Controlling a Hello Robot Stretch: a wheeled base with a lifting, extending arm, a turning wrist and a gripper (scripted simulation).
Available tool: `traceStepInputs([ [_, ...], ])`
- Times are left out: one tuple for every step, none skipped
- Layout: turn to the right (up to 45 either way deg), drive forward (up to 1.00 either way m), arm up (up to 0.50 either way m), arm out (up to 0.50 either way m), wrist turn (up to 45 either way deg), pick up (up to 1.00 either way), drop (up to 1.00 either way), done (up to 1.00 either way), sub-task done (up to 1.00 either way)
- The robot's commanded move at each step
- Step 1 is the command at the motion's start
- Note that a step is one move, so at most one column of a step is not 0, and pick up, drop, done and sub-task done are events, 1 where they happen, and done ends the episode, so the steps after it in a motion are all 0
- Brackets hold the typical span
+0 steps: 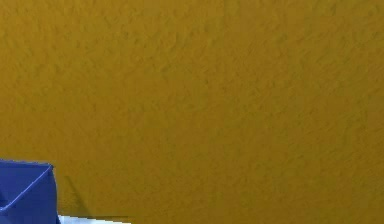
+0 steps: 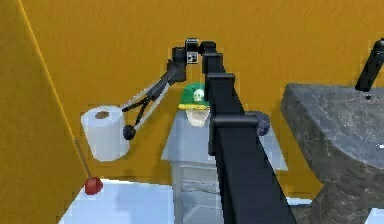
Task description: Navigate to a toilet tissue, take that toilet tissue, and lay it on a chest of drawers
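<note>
in the arm side view the dark arm (image 2: 232,135) rises from the bottom edge and reaches far out, to two small white squares (image 2: 191,52) at its end. left of them the gripper (image 2: 129,120) points down and to the left, and its thin fingers (image 2: 150,95) end at the right side of a white toilet tissue (image 2: 103,133). the roll stands upright in the air with its hole facing up. the ochre wall (image 2: 110,45) is behind it, and the roll is clear of the pale floor (image 2: 120,205), which lies well below. so the gripper holds the toilet tissue. how the two fingers stand to each other, one cannot tell from this picture.

under the roll, near the corner, a small red ball-like thing (image 2: 93,185) sits low by the floor, and a thin line goes up from it along the wall. beyond the arm stands a pale grey block (image 2: 190,165), like a small cabinet. on its top is a green rounded thing (image 2: 192,95) with a white mark, over something pale. on the view's right is a grey stone counter (image 2: 335,125), and a dark tap-like shape (image 2: 372,65) rises at its far edge.

the forward view shows a rough ochre wall close in front. in its bottom left corner is a part of a blue box (image 1: 25,195), and beside it a thin strip of pale floor runs at the lower edge.
</note>
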Motion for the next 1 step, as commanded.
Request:
traceStepInputs([
  [0.0, 0.0, 0.0, 0.0, 45.0, 0.0, 0.0, 0.0, 0.0],
])
